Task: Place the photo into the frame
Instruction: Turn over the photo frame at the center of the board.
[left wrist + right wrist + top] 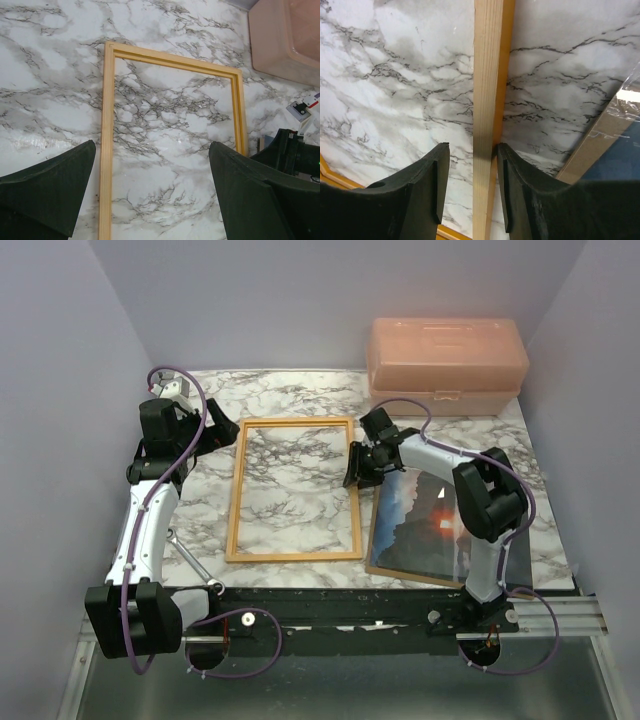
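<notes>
Orange wood of the frame (487,100) runs between the jaws of the right end effector (472,150). They stand parted astride its rail, gripping nothing, one pad clear and the other very close (contact is hard to judge). A rubbing pad could drag the frame askew on the bench (300,390). The photo (425,520) lies just right of this end effector on a brown backing board (590,145). A clear sheet (630,95) at its edge probably hampers pickup. The left end effector (151,145) gapes wide over the frame.
</notes>
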You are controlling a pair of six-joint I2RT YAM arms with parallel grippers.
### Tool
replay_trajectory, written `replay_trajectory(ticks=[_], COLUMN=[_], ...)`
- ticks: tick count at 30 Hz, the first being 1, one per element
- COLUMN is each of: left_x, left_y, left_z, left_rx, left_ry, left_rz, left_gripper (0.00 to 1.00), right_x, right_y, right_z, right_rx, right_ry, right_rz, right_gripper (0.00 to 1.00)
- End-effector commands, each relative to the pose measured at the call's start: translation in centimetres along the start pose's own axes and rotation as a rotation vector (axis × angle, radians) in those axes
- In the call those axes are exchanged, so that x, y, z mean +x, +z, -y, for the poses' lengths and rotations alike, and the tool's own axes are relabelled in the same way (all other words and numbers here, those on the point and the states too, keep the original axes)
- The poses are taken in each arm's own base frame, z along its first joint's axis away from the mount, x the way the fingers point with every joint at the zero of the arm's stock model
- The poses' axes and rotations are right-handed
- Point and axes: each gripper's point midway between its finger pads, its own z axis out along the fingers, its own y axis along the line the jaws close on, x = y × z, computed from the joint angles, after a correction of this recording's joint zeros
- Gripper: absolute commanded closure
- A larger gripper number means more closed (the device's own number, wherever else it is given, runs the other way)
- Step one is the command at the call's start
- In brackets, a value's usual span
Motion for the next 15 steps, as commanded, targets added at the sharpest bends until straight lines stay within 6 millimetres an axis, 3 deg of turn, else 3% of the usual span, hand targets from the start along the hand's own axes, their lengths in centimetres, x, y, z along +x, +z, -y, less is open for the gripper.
replay_trajectory(ticks=[1, 9, 15], left_x=[-0.2, -0.2, -0.2], left_y=[-0.4, -0.4, -0.5], left_z=[0.3, 0.3, 0.3], left_rx=[0.011, 0.013, 0.010], left_ry=[0.019, 0.019, 0.023], left_rz=[0.009, 0.007, 0.008], left_gripper=[0.02, 0.02, 0.02], right_x=[0.4, 0.9, 0.7], right_y=[-1.1, -0.2, -0.1], right_z=[-2.2, -3.9, -3.8], right_rx=[-0.098, -0.127, -0.112], right_ry=[0.014, -0.003, -0.010], right_rz=[-0.007, -0.019, -0.013], right_gripper=[0.51, 0.51, 0.50])
